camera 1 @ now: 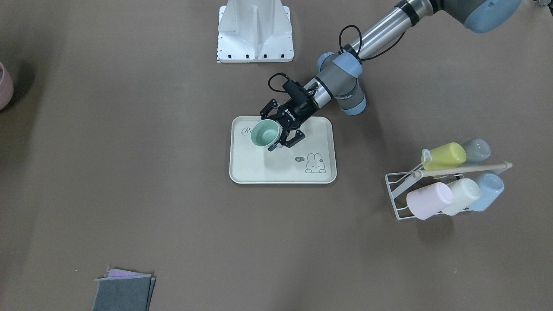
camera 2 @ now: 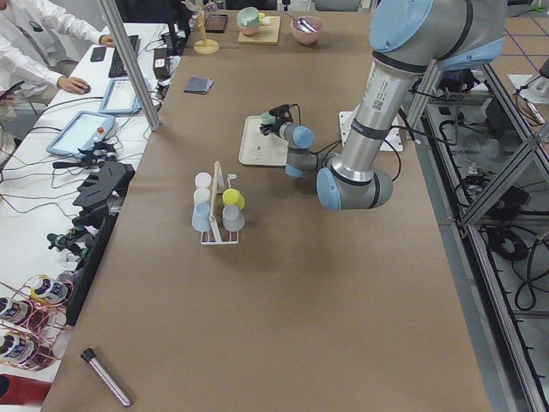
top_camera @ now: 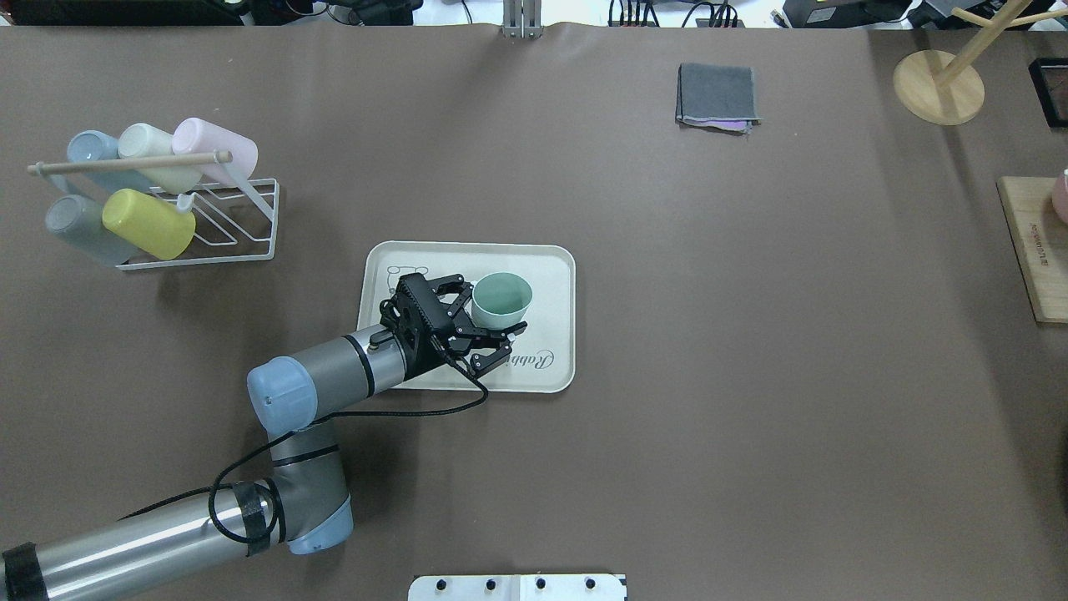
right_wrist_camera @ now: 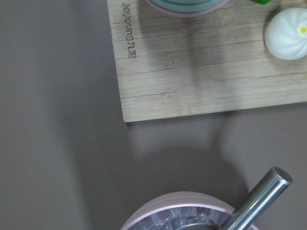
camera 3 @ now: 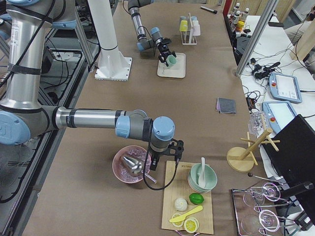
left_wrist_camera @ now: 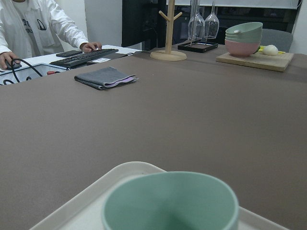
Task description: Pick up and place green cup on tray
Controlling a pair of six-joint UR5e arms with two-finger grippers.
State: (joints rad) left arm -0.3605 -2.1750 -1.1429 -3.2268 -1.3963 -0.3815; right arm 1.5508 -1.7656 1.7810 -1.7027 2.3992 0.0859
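At left, wire rack (top_camera: 209, 242) of pastel cups, well apart from tray (top_camera: 552, 269). Bare brown table (top_camera: 751, 376) around every tray edge. Within tray outline, left gripper (top_camera: 493, 307) spread wide, clasping upright green cup (top_camera: 502, 297) on both sides. Right gripper (camera 3: 165, 153) near pink bowl (camera 3: 122, 173): wide open.

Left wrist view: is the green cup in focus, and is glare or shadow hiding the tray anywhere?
Left wrist view: green cup slightly soft, cropped at the bottom; front-facing view: soft shadow on the tray, no glare; overhead view: evenly lit, cup sharp.
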